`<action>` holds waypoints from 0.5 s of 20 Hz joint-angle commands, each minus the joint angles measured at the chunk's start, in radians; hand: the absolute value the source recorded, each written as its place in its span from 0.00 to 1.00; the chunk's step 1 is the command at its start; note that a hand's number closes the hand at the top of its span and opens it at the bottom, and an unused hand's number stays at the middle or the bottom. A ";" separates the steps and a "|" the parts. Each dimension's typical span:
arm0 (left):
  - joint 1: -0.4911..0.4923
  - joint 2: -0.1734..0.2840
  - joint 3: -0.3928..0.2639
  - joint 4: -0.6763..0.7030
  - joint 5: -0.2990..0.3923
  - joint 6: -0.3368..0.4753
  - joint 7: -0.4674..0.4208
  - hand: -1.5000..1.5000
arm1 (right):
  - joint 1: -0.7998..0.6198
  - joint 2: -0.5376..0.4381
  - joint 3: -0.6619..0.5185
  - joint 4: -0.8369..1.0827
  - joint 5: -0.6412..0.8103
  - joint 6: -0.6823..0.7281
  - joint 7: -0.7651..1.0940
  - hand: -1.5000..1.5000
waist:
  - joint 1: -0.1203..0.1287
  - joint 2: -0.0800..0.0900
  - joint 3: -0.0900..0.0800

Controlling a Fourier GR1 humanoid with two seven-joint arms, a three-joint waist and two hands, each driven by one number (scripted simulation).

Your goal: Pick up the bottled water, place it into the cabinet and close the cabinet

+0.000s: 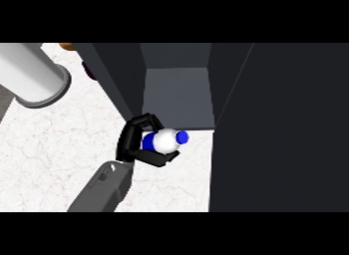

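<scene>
Holding: fingers [142, 123] and thumb of the left hand [133, 142] curl round the bottled water [163, 140], one black digit over its upper side, another under its lower side, so the body sits clamped between them.
Bottle attitude: lying roughly sideways in the grasp, blue cap pointing away from the palm toward the cabinet; white body with a blue patch shows between the digits. Likely held this way so the cap end goes in first.
Bottle place: just beyond the fingertips lies the lip of the cabinet's open compartment [179, 94]; the bottle is at that lip and seems not yet inside. Whether it touches the edge cannot be told.
Cabinet: dark walls flank the grey floor of the opening on both sides of the fingers; a broad dark panel [288, 129] stands on the cap side, probably the open door, though its hinge is not visible.
Forearm: grey left forearm [103, 187] comes up from behind the palm at a slant, aimed toward the opening.
Counter: pale marbled counter [52, 149] spreads out on the back-of-hand side, below the grasp.
Farther off: a pale cylinder with a grey rim [30, 74] lies well apart, past the back of the hand.
Right hand: not seen.
Stage, by my reading: pickup done, insertion in hand, door closing to follow.
Risk: the cap could clip the near wall edge on entry.
</scene>
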 commanded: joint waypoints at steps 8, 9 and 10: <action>-0.294 -0.004 -0.126 0.033 0.171 0.283 0.237 1.00 | 0.101 -0.051 -0.037 -0.136 -0.030 0.008 -0.023 0.00 | -0.026 0.008 -0.001; -0.303 -0.004 -0.142 0.031 0.162 0.288 0.256 1.00 | 0.101 -0.077 -0.092 -0.133 -0.073 0.026 -0.028 0.00 | -0.015 0.007 0.000; -0.333 -0.004 -0.181 0.050 0.224 0.339 0.243 1.00 | 0.045 -0.055 -0.096 -0.061 -0.094 0.041 -0.058 0.00 | -0.028 0.012 0.000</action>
